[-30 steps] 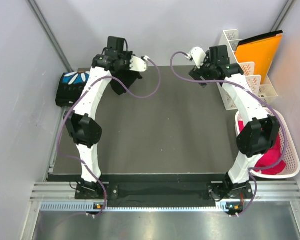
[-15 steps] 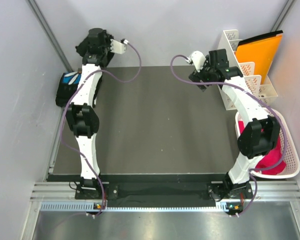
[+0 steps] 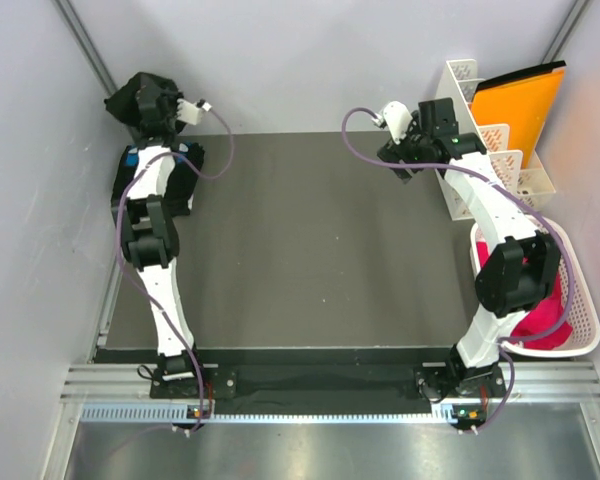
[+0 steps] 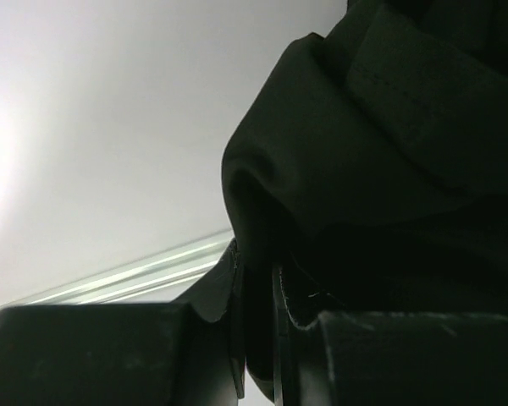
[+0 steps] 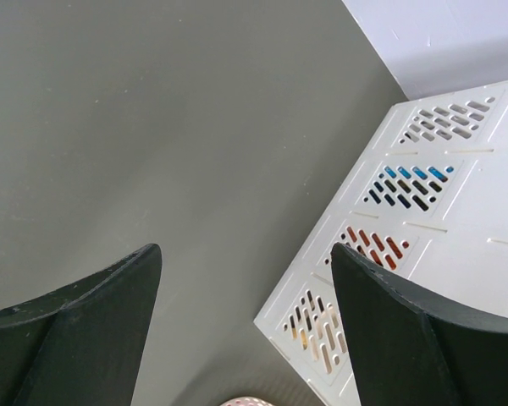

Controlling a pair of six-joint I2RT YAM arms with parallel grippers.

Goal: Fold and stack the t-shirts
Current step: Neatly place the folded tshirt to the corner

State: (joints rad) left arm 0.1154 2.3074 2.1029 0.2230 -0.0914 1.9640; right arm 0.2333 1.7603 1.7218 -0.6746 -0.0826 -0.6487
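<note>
My left gripper (image 3: 148, 103) is shut on a bunched black t-shirt (image 3: 130, 97) and holds it high at the far left back corner. In the left wrist view the black cloth (image 4: 381, 152) fills the right side and is pinched between the nearly closed jaws of the gripper (image 4: 258, 338). Below the arm lies a folded black t-shirt (image 3: 130, 180) with a bit of blue print showing, mostly hidden by the arm. My right gripper (image 3: 400, 160) is open and empty above the dark mat (image 3: 320, 250) at the back right; its fingers (image 5: 85, 321) stand wide apart.
A white slotted rack (image 3: 480, 135) with an orange folder (image 3: 520, 100) stands at the back right, close to my right gripper, and also shows in the right wrist view (image 5: 423, 211). A white basket (image 3: 580, 330) holding pink cloth sits at the right edge. Grey walls enclose the table.
My left arm has swung left and back with the black t-shirt, from the mat's back edge to above the folded shirt at the far left. The right arm has barely moved.
</note>
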